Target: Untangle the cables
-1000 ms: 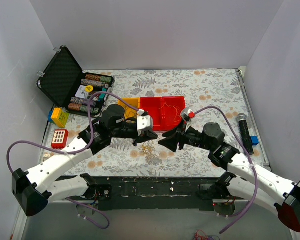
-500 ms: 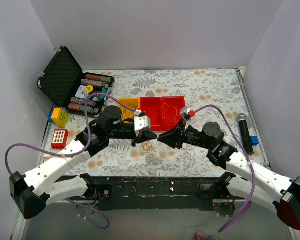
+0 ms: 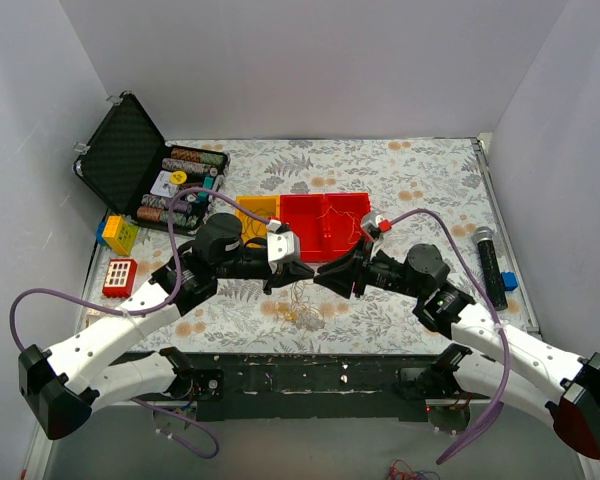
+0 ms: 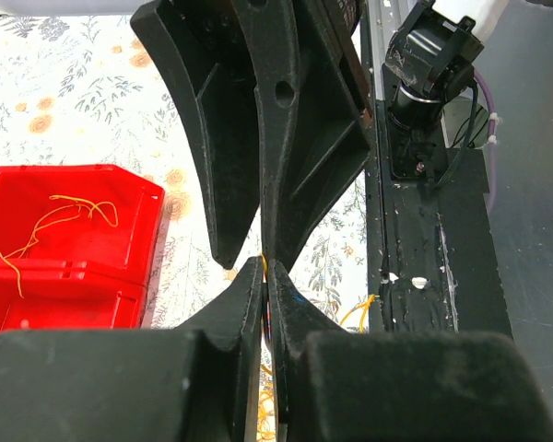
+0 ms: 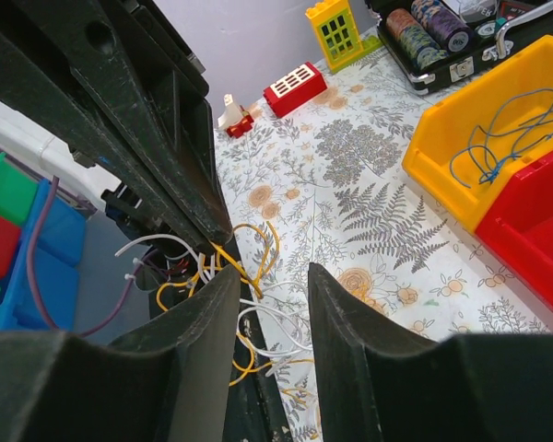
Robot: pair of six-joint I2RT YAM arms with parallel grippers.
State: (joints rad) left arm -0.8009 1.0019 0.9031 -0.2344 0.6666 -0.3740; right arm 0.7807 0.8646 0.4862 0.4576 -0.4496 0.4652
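Shows the left gripper (image 3: 298, 270) and the right gripper (image 3: 326, 278) meeting tip to tip above the middle of the floral tabletop (image 3: 420, 170), just in front of 2 bins. Shows the left jaws pressed fully together, pinching a tan-yellow strand of the cables (image 3: 296, 308). Shows the right jaws at a middling gap, astride several white and yellow strands without clamping any of them. Places the main knot directly beneath both sets of jaws: a loose clump of yellow and white loops, hanging from the pinch toward the tabletop.

Note 1 yellow strand (image 4: 64, 216) lying alone in the red bin (image 3: 325, 197) and 1 blue strand (image 5: 498, 138) lying alone in the yellow bin (image 5: 442, 175), both well apart from the clump.

Judged from this layout, roughly at the midpoint: 2 strands apparently separated and sorted, at least 2 colours interlaced in the clump. Number of strands in the knot too fine to tell.

Left to do, by this reading: drawing the pinched strand clear of the white loops, then sorting each freed piece. Main hazard: hair-thin wire slipping from the closed jaws, or dragging the whole clump along.
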